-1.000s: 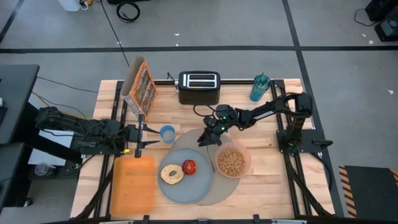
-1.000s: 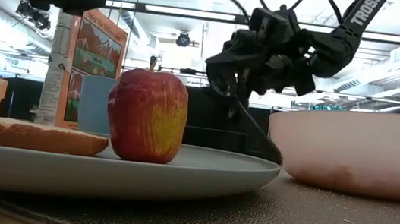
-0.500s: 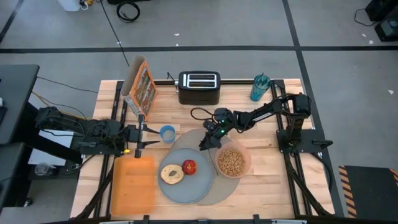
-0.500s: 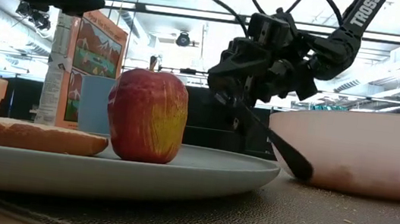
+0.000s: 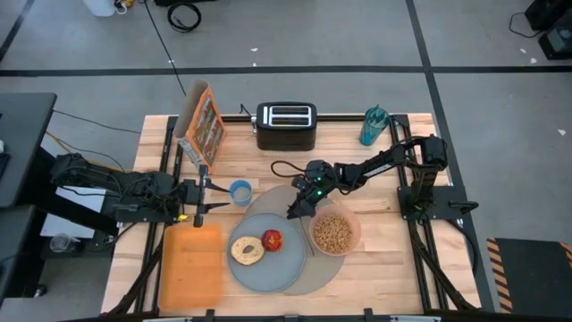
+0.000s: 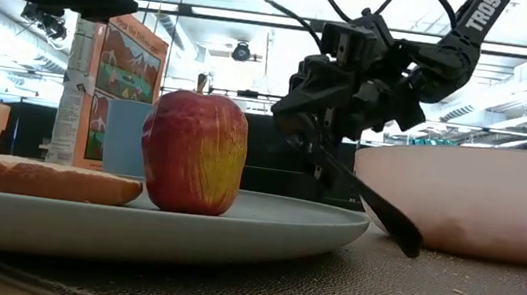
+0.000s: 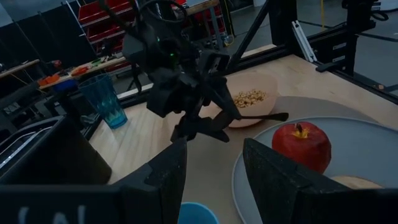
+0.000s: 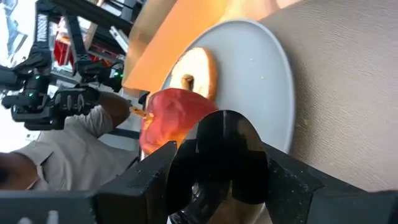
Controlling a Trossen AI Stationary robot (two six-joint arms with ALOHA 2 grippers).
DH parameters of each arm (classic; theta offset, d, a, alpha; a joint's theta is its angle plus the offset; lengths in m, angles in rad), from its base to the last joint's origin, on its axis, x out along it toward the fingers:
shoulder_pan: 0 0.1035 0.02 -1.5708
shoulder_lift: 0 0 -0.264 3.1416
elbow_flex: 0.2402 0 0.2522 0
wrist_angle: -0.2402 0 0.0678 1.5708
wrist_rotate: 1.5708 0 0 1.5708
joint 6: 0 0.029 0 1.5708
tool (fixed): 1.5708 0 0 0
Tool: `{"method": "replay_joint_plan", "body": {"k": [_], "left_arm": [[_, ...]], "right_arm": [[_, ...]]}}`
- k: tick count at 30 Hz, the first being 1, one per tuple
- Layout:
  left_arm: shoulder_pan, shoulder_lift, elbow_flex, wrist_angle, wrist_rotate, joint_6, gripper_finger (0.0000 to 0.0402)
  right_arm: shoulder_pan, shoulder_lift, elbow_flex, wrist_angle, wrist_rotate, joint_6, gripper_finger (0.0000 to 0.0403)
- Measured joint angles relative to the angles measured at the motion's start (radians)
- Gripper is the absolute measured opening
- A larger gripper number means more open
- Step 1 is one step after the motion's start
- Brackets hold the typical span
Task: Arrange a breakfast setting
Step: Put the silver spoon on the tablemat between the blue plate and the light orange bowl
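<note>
A blue-grey plate (image 5: 268,268) with a toasted bagel (image 5: 246,249) and a red apple (image 5: 272,240) lies on the round grey mat (image 5: 320,273). The pink bowl of cereal (image 5: 335,233) stands on the mat's right part. My right gripper (image 5: 302,206) hovers over the mat's far part, between plate and bowl, holding a dark spoon (image 6: 377,207), which also shows in the left wrist view (image 7: 261,116). My left gripper (image 5: 204,190) waits open and empty at the table's left, beside a blue cup (image 5: 239,191). My right gripper pinches the spoon's bowl between its two fingers, coming slanting down from the far side. The spoon slopes down toward the near edge. Its handle end (image 6: 405,243) is low over the mat between plate and bowl; whether it touches, I cannot tell.
An orange board (image 5: 190,264) lies at the near left. A cereal box (image 5: 204,125), a black toaster (image 5: 286,125) and a teal bottle (image 5: 374,125) stand along the far edge. A person (image 8: 81,143) shows beyond the table in the right wrist view.
My right gripper has moved a little toward the near edge and down with the spoon. The spoon's handle end has come nearer and lower, down beside the pink bowl toward the mat.
</note>
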Motion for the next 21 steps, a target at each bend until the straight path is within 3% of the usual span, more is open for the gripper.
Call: {"method": "replay_joint_plan", "body": {"k": [21], "left_arm": [[0.0, 0.0, 0.0, 0.0, 0.0, 0.003, 0.0167]], "right_arm": [[-0.002, 0.0, -0.001, -0.038, 0.019, -0.021, 0.022]]}}
